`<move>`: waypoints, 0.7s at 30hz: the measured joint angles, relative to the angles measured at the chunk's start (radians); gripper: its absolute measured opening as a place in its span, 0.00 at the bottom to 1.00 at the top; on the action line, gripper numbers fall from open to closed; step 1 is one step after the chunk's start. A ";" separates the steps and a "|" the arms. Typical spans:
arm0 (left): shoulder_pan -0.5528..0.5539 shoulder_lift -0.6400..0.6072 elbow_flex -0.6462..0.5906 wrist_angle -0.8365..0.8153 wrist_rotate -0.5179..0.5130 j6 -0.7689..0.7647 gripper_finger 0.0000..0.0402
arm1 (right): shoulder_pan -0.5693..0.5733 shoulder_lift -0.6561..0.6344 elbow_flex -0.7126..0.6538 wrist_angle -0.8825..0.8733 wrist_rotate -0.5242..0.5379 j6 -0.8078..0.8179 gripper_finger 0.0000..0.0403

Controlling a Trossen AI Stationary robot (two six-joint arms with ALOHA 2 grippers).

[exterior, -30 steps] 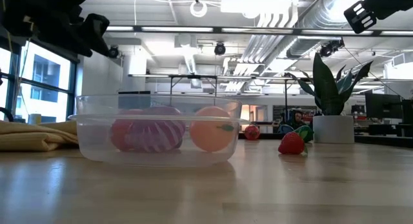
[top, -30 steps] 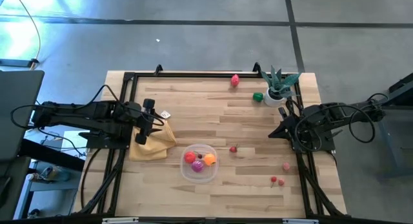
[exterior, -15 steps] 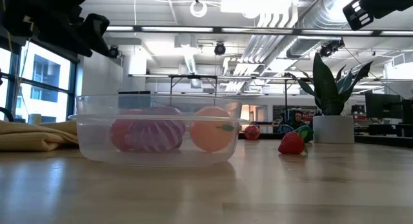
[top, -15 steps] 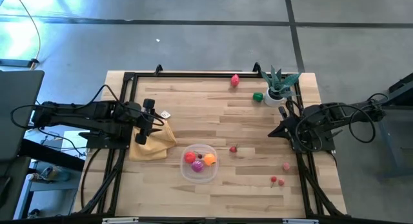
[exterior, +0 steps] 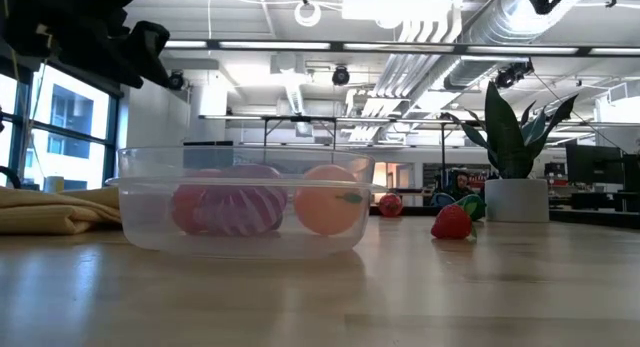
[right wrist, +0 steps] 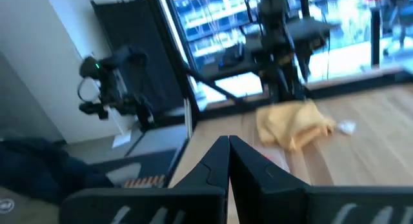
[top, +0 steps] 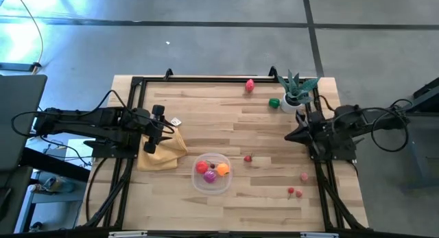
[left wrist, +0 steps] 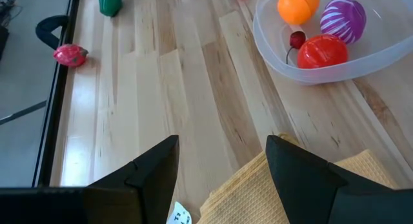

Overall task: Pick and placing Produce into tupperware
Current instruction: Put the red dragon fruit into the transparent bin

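Note:
The clear tupperware (top: 211, 173) stands near the table's front middle. It holds a red, a striped purple and an orange piece of produce (left wrist: 321, 50), plus a small cherry. Loose produce lies on the wood: a small red piece (top: 248, 158), a pink one (top: 304, 176), cherries (top: 293, 192), a green one (top: 274, 103) and a magenta one (top: 250, 85). My left gripper (left wrist: 222, 153) hangs open over the yellow cloth (top: 163, 150) at the table's left, touching nothing. My right gripper (right wrist: 228, 143) is shut and empty, raised at the table's right side (top: 289, 136).
A spiky potted plant in a white pot (top: 296, 92) stands at the far right corner, close to my right arm. A black frame rail (top: 206, 80) runs round the table. A small white tag (top: 176, 121) lies beside the cloth. Bare wood lies between the tupperware and the far edge.
My right gripper has risen and tipped upward to point about level across the table, rolling a little, and has stayed shut. In the low view it has climbed toward the picture's top. Nothing on the table has moved.

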 joint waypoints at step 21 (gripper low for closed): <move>0.000 0.000 0.000 0.000 0.000 0.000 0.55 | -0.064 0.035 0.053 0.261 0.218 -0.112 0.00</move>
